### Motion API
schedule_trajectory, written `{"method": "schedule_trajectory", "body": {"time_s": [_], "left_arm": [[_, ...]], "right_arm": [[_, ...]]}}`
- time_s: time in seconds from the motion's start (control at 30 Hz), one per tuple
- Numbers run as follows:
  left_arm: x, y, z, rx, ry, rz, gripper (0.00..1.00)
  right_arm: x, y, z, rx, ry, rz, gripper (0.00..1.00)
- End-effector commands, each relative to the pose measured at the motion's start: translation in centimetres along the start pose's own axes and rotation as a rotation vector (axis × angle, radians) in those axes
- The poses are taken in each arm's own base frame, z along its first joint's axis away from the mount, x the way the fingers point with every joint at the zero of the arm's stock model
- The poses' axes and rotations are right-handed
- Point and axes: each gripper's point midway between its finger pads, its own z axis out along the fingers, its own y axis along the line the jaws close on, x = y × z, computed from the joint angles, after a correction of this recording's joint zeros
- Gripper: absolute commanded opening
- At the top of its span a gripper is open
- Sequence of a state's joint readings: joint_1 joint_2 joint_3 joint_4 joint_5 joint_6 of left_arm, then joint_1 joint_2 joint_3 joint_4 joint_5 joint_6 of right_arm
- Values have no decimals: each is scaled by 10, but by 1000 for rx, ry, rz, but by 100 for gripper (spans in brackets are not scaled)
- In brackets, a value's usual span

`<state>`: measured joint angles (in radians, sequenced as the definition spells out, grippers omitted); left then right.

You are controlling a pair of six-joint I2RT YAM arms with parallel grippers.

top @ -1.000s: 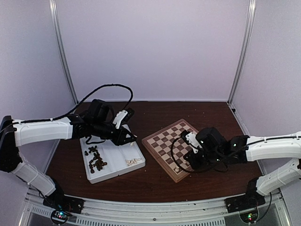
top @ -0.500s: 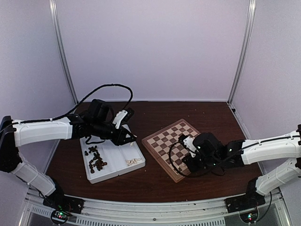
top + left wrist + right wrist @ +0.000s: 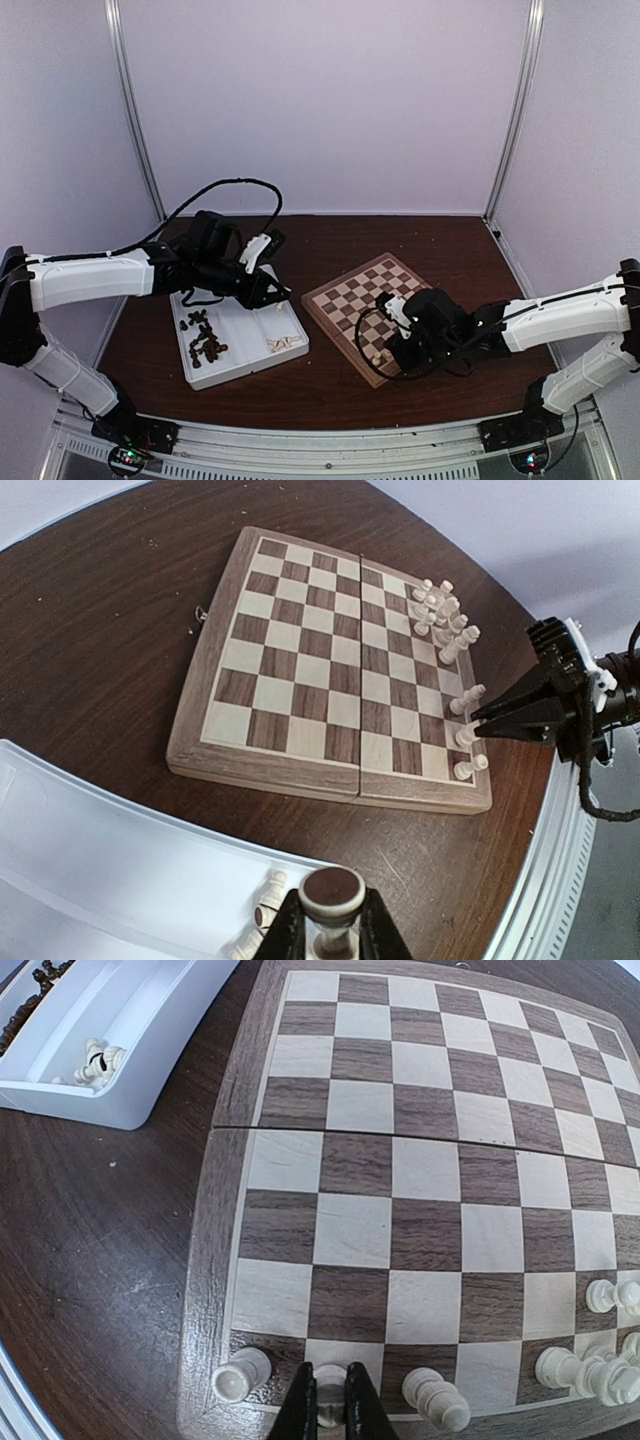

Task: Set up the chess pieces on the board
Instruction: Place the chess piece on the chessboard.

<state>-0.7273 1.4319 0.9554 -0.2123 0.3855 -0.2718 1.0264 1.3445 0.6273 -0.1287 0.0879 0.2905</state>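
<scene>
My right gripper [image 3: 328, 1380] is pinched narrow on a cream piece [image 3: 328, 1408] standing in the edge row of the board [image 3: 430, 1170], with other cream pieces [image 3: 435, 1398] just beside it. My left gripper [image 3: 332, 920] hangs over the white tray [image 3: 245, 372] on the counter [image 3: 330, 395], clamped on a round-ended piece [image 3: 332, 890]. Dark pieces [image 3: 205, 340] lie in the tray's left compartment.

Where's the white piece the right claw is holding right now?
Right wrist view, bottom centre: the cream piece is pinched in the right claw over the last row of the board, between two cream neighbours.
</scene>
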Motion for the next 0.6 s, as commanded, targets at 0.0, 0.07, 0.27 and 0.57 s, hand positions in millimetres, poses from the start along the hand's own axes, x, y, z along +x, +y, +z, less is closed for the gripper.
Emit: {"method": "schedule_trajectory", "body": {"time_s": [0.0, 0.07, 0.27, 0.57], "left_arm": [[-5, 0, -6, 0, -19, 1, 0], [-5, 0, -6, -1, -18, 2, 0], [-6, 0, -6, -3, -18, 2, 0], [-6, 0, -8, -3, -18, 3, 0]], "right_arm": [[0, -4, 3, 30, -16, -11, 1], [3, -4, 4, 34, -11, -13, 2], [4, -6, 5, 43, -4, -19, 6], [8, -8, 3, 57, 6, -27, 18]]}}
